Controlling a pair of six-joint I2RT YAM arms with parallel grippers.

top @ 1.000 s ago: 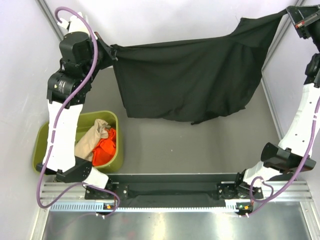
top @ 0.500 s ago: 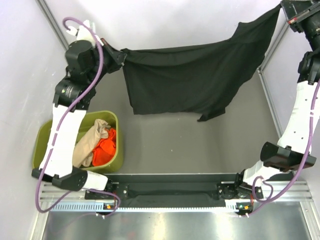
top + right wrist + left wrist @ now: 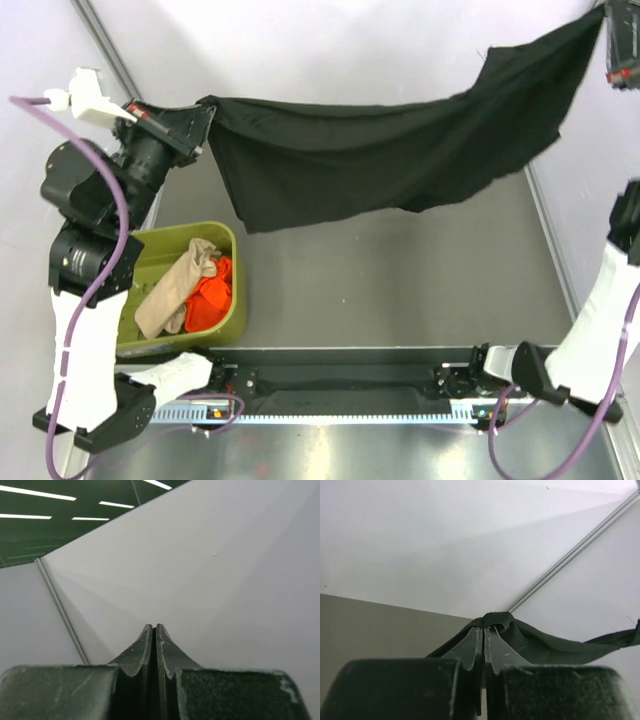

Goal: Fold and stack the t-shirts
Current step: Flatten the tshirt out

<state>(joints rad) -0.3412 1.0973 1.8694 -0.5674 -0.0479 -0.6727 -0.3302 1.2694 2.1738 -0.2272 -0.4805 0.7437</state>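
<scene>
The black t-shirt point(image 3: 390, 150) hangs spread in the air between my two grippers, above the far half of the table. My left gripper point(image 3: 203, 118) is shut on its left corner; in the left wrist view the cloth point(image 3: 540, 642) bunches over the closed gripper point(image 3: 483, 628). My right gripper point(image 3: 610, 22) is at the top right edge, shut, with the shirt's right corner running up to it; the right wrist view shows the closed gripper point(image 3: 154, 626) against the wall, with no cloth visible. The beige t-shirt point(image 3: 170, 290) and the orange-red t-shirt point(image 3: 210, 300) lie crumpled in the tub.
The olive-green tub point(image 3: 238, 300) stands at the left near edge, beside the left arm's base. White walls with metal corner rails point(image 3: 110, 50) close in the left, far and right sides. The grey table point(image 3: 400, 280) lies under the hanging shirt.
Both grippers have risen and moved apart, the left one leftward, the right one up and right. The black shirt is pulled wider and tauter, its lower edge higher off the table.
</scene>
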